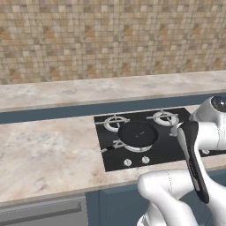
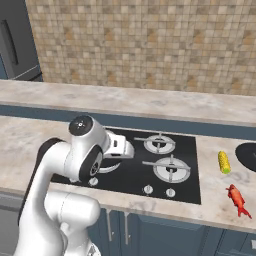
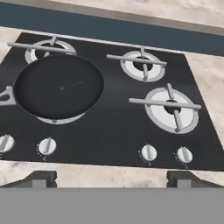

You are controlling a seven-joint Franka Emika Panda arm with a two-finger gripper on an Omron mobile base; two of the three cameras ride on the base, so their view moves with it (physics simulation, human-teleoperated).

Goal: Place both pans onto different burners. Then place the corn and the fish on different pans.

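One black pan (image 3: 59, 85) sits on the front-left burner (image 3: 57, 117) of the black cooktop (image 3: 118, 131); from the left base view this pan (image 1: 137, 133) has its thin handle pointing front-left. My gripper (image 3: 112, 179) hovers open above the cooktop's front edge, with nothing between its fingertips (image 3: 41, 178). The second pan (image 2: 247, 156) lies on the counter at the right edge of the right base view. Beside it are the yellow corn (image 2: 224, 162) and, nearer the front, the red-orange fish (image 2: 237, 200). The front-right burner (image 3: 171, 109) and back-right burner (image 3: 142, 65) are bare.
The back-left burner (image 3: 43, 50) stands just behind the pan. Several silver knobs (image 3: 148, 152) line the cooktop's front. Marble counter (image 1: 48, 150) spreads to the left, with a raised back ledge (image 1: 110, 88) under the tiled wall. My arm hides the cooktop's left part in the right base view.
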